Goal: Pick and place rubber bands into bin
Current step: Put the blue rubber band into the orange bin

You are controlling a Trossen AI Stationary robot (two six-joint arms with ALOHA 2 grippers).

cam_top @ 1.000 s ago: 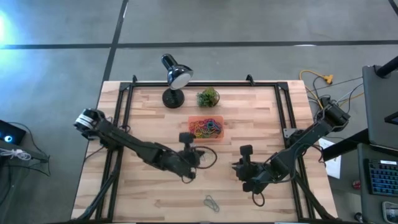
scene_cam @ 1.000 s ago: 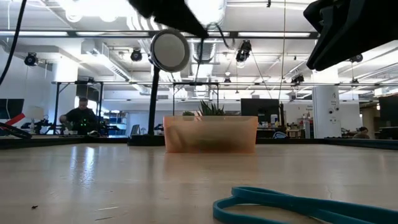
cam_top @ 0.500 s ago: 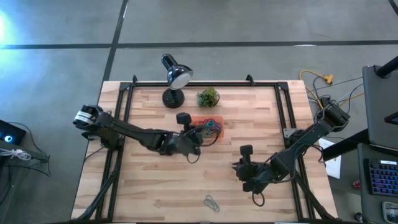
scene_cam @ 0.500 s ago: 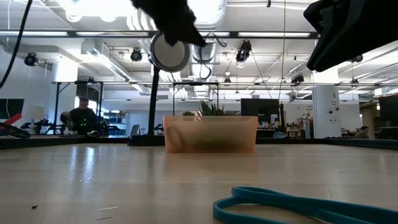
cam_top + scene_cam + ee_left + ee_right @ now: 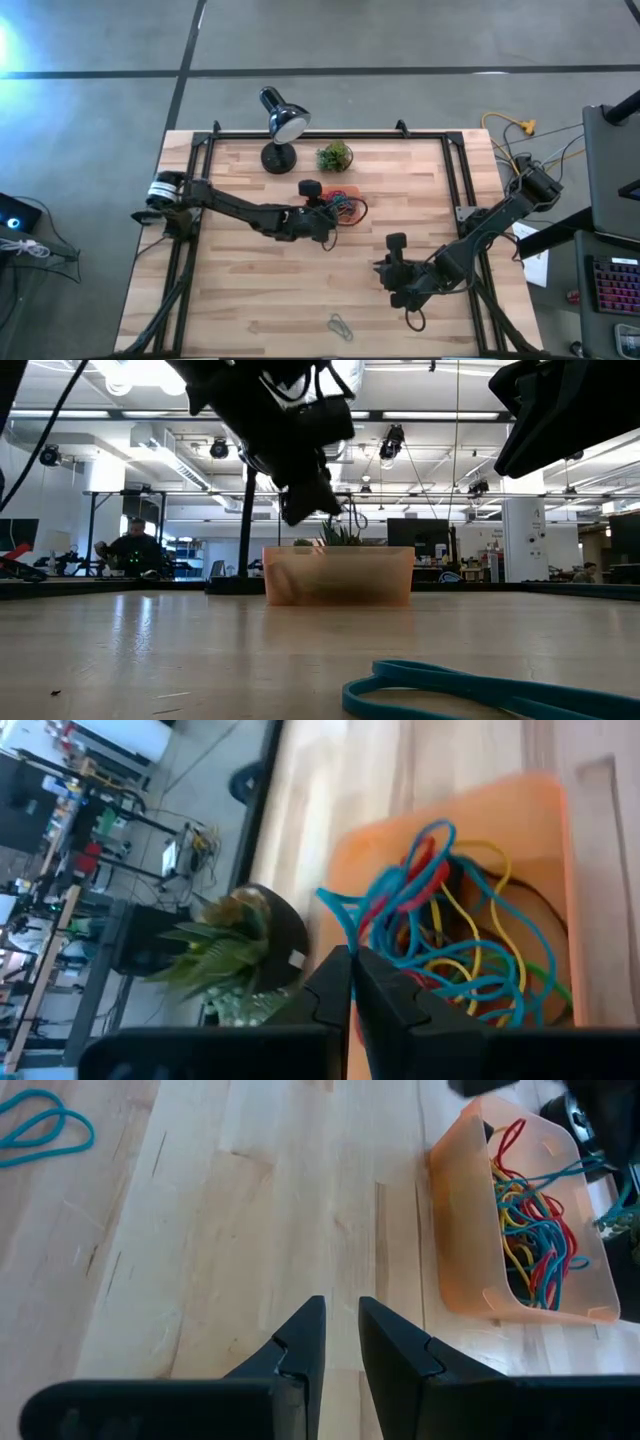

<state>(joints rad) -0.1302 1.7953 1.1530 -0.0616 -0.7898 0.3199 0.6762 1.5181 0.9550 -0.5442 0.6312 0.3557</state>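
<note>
The orange bin [image 5: 322, 192] stands at the table's far middle with a tangle of coloured rubber bands [image 5: 450, 935] in it. My left gripper [image 5: 334, 214] hangs shut just over the bin's near side, and a thin teal rubber band [image 5: 360, 208] loops out from its tips above the bin. My right gripper [image 5: 341, 1325] waits at the near right, fingers slightly apart with nothing between them. A teal rubber band [image 5: 341, 325] lies flat on the table near the front edge. My left gripper holds the other teal rubber band at its fingertips, slanting down from the table's left. The band's loop [image 5: 352, 512] hangs slack beside the tips, clear of the table, above the bin. The fingers hide the exact place of contact.
A black desk lamp [image 5: 280, 125] and a small green plant ball [image 5: 334, 156] stand at the far edge just behind the bin. A black frame rail [image 5: 200, 170] runs along the table's sides. Bare wood lies between the bin and the teal band on the table.
My left gripper has swung toward the far edge and sunk toward the bin, staying shut. Its teal rubber band has travelled with it from over the table's middle to above the bin, hanging slack.
</note>
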